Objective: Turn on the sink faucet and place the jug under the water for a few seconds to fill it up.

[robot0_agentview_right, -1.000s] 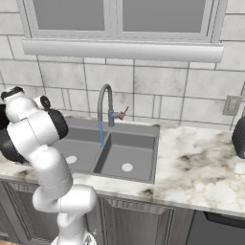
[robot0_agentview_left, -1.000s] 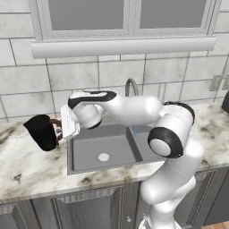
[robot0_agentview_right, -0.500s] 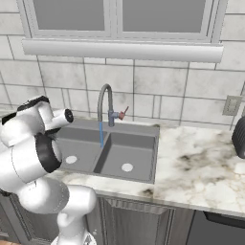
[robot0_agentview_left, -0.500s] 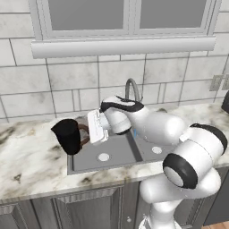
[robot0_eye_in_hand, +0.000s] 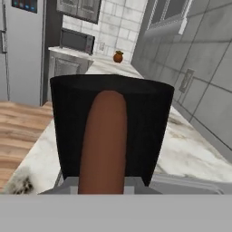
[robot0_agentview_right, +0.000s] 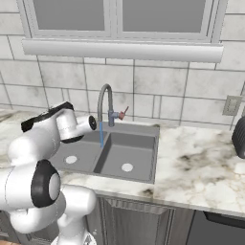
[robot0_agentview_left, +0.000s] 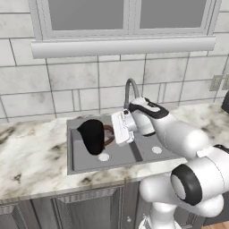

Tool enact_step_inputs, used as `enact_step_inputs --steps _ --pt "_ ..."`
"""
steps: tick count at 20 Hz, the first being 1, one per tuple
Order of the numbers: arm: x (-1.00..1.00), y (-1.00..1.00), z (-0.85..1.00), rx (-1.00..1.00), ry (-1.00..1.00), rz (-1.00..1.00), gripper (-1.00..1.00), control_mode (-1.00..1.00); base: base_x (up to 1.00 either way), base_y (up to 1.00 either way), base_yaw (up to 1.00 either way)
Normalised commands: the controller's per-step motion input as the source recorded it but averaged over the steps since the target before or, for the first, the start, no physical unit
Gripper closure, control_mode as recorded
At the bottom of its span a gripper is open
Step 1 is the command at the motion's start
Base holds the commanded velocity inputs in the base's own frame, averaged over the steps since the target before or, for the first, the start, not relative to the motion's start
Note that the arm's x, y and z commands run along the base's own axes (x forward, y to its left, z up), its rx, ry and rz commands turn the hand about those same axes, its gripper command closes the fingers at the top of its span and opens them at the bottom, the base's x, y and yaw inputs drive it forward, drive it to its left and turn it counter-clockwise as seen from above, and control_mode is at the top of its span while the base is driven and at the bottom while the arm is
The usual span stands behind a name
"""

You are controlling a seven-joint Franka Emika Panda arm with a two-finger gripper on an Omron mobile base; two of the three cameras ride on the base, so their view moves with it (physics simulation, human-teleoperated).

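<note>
The black jug [robot0_agentview_left: 93,135] hangs upright over the left basin of the dark grey sink [robot0_agentview_left: 117,157]. My gripper [robot0_agentview_left: 112,134] is shut on its reddish-brown handle [robot0_agentview_left: 108,137], coming in from the right. In the hand view the handle [robot0_eye_in_hand: 104,140] runs up the middle of the jug [robot0_eye_in_hand: 140,122] right in front of the gripper [robot0_eye_in_hand: 102,186]. The grey gooseneck faucet [robot0_agentview_right: 103,102] stands behind the sink [robot0_agentview_right: 139,150], its red-tipped lever [robot0_agentview_right: 121,114] turned out. A thin blue stream of water [robot0_agentview_right: 101,134] falls from the spout. The jug is left of the faucet [robot0_agentview_left: 129,88].
Marble counter [robot0_agentview_left: 31,152] runs on both sides of the sink, with a tiled wall and window sill [robot0_agentview_left: 125,44] behind. A dark object [robot0_agentview_right: 239,136] stands on the counter at far right, below a wall outlet [robot0_agentview_right: 231,105]. A small orange jar [robot0_eye_in_hand: 118,56] sits far down the counter.
My arm has swung right, carrying the jug from above the left counter to over the left basin, closer to the faucet. The water keeps running.
</note>
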Motion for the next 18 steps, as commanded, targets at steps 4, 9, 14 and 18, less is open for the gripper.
enact_step_inputs --steps 4,9,14,18 --pt "0.00 -0.96 -0.12 0.03 0.02 0.00 1.00 -1.00 0.00 0.00 0.00" --pt "0.01 -0.91 -0.29 0.02 0.08 0.00 1.00 -1.00 0.00 0.00 0.00" --pt "0.19 -0.86 -0.09 0.05 0.04 0.00 1.00 -1.00 0.00 0.00 0.00" --pt "0.28 -0.83 0.00 0.07 0.03 0.00 1.00 -1.00 0.00 0.00 0.00"
